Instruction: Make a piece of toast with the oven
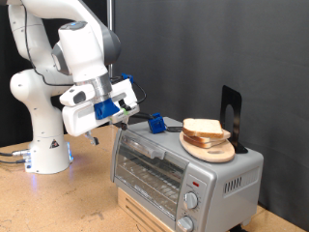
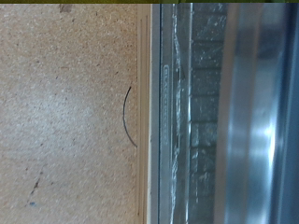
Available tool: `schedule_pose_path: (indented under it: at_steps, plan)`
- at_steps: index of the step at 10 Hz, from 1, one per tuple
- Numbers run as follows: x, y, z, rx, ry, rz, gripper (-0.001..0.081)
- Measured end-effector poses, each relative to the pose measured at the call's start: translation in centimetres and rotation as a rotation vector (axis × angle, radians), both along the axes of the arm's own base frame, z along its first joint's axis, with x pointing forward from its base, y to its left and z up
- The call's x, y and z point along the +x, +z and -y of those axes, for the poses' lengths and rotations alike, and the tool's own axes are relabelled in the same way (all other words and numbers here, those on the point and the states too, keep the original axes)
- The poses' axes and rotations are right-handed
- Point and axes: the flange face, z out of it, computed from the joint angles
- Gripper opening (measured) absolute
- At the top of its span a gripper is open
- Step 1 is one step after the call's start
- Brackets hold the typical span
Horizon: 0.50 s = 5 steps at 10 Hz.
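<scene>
Exterior view shows the tool [image 1: 124,113] beside the closed oven [image 1: 183,169]; its opening I cannot tell; toast [image 1: 205,129] could slide off if bumped

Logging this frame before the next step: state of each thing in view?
oven: door shut, nothing visible on the rack through the glass.
piece of toast: lying on the wooden plate on top of the oven, not inside it.
end effector: hanging by the oven's top corner at the exterior view's left, nothing seen between its fingers.
blue object: resting on the oven top.
</scene>
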Motion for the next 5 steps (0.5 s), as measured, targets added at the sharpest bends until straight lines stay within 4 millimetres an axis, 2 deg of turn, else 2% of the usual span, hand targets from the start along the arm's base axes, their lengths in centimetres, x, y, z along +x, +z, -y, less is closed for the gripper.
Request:
schedule_pose_path:
  at_steps: [2, 5]
  plan:
    - [-0.4, -1.4, -0.9, -0.017, 0.02, -0.02, 0.0682]
    - [-0.6, -1.6, -1.2, -0.024, 0.021, -0.004, 0.0682]
